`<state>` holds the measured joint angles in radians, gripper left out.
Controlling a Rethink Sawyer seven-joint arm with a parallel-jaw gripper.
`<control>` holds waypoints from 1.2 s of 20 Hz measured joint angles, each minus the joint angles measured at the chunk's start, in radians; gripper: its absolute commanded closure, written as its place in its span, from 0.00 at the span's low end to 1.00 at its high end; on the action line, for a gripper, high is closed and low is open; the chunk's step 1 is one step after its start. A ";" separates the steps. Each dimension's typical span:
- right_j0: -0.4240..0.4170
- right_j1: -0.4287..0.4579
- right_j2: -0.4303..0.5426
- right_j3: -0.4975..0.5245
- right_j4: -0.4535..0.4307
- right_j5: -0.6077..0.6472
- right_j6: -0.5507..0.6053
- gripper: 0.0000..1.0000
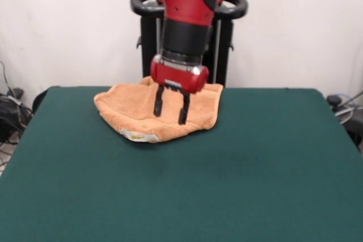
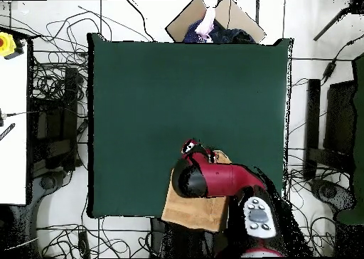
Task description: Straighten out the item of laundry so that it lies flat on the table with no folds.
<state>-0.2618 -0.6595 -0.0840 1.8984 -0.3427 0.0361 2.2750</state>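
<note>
A: How far along is the job?

B: Not far, by the look of it. The towel (image 1: 161,111) sits at the far edge of the counter (image 1: 181,185), close under the arm, and it looks doubled over. The front view shows a rounded fold along its near edge with the white label (image 1: 139,135) tucked just beneath. In the overhead view part of the towel hangs past the counter's edge. Opening it out and drawing it fully onto the green surface is all left to do.

A: And the tool?

B: The tool (image 1: 169,109) points down at a tilt over the middle of the towel, its two dark fingers (image 1: 159,101) standing apart with nothing between them. Their tips look to be above the cloth.

A: What can't be made out?

B: From above the arm covers much of the towel, so its full outline and the number of layers stay uncertain. From the front the wrist hides the towel's back edge.
</note>
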 measured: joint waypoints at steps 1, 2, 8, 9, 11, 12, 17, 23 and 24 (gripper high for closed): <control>0.018 0.012 -0.014 -0.012 0.027 0.003 0.002 0.00; 0.044 0.030 -0.035 -0.030 0.067 0.009 0.006 0.00; 0.178 0.140 -0.164 -0.134 0.340 0.053 0.043 0.00; 0.195 0.156 -0.184 -0.146 0.387 0.059 0.055 0.00; 0.225 0.184 -0.222 -0.164 0.475 0.067 0.082 0.00; 0.237 0.197 -0.240 -0.170 0.516 0.071 0.097 0.00; 0.292 0.276 -0.339 -0.206 0.689 0.117 0.173 0.00; 0.308 0.358 -0.413 -0.256 0.731 0.210 0.188 0.00; 0.308 0.368 -0.419 -0.262 0.730 0.222 0.188 0.00</control>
<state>0.0461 -0.2919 -0.5028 1.6367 0.3872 0.2583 2.4634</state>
